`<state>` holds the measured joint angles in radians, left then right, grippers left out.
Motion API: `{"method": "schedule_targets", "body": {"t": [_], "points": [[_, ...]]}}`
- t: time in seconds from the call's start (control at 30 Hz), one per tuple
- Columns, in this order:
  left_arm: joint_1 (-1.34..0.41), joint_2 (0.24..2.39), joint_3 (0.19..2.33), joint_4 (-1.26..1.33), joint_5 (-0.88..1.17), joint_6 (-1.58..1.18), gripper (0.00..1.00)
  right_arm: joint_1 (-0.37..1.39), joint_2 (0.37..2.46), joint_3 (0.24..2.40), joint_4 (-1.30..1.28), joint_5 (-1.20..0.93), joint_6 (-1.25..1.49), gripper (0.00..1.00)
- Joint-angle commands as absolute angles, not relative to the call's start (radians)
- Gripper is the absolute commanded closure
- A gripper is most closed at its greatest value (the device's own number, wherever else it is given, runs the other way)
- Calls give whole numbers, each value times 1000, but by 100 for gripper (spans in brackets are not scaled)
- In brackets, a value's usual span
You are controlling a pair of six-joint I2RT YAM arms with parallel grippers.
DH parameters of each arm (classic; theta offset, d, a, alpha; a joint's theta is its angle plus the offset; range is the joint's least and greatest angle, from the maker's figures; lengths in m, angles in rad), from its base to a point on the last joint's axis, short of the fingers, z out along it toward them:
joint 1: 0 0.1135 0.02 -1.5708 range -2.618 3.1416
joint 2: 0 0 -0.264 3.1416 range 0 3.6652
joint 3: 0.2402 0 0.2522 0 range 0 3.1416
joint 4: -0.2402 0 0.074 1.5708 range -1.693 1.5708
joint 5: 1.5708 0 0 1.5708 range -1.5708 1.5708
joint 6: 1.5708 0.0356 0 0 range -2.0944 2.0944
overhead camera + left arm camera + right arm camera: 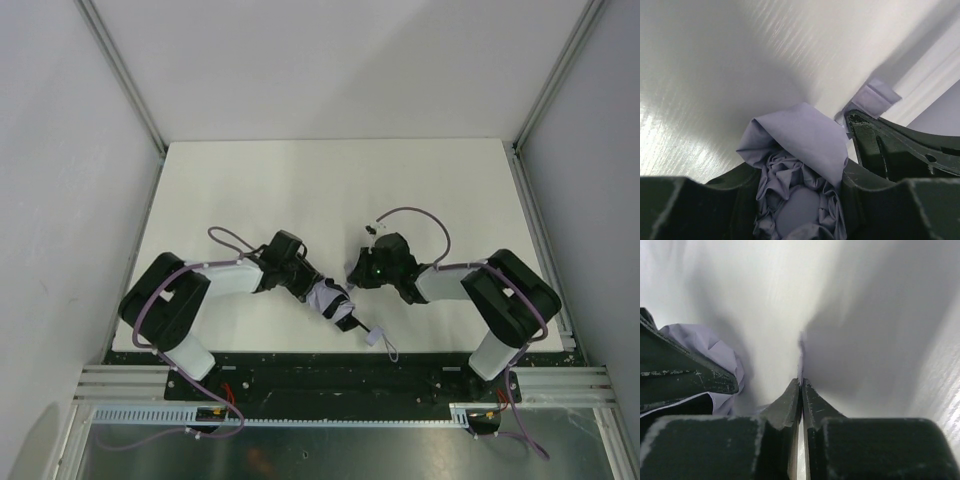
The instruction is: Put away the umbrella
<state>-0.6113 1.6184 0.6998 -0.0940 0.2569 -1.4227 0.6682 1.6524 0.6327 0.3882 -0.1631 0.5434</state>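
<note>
The umbrella [330, 298] lies folded at the table's near middle, its pale handle and loop strap [379, 339] pointing toward the near edge. My left gripper [318, 292] is shut around the bunched lavender canopy [800, 150], which fills the space between its jaws [795, 195]. My right gripper [352, 272] meets it from the right with its jaws pressed together [801, 382]. A thin edge of lavender fabric [801, 357] rises from those tips. In the left wrist view this shows as a flat fabric tab [875, 97] at the right gripper's dark fingers [890, 145].
Both arms angle inward over the white table [330, 180]. Grey walls [60, 150] close in the left and right sides. A black base plate and metal rails [330, 375] run along the near edge. Lavender cables [425, 215] loop over each arm.
</note>
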Motion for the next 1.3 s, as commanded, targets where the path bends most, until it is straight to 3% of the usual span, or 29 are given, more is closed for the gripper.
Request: {"method": "schedule_targets", "body": {"t": [0.0,0.1,0.3,0.4,0.57,0.8,1.07,1.27], "points": [[-608,1691,660,-264,13,-1391,100,666,1677,663,309,-95,517,88],[-607,1686,662,-266,8,-1399,100,653,1665,686,213,-84,512,74],[-607,1694,667,-267,8,-1401,100,660,1524,751,-58,14,450,26],[-607,1694,667,-267,9,-1398,100,709,1409,790,-182,119,380,15],[-607,1680,667,-267,20,-1392,100,845,1277,815,-171,53,144,10],[-607,1672,682,-270,62,-1376,100,885,1332,816,-67,-248,-17,8],[-607,1626,693,-270,93,-1358,100,891,1461,827,33,-310,-5,15],[-606,1613,713,-270,179,-1391,100,952,1550,826,76,-178,16,17]]}}
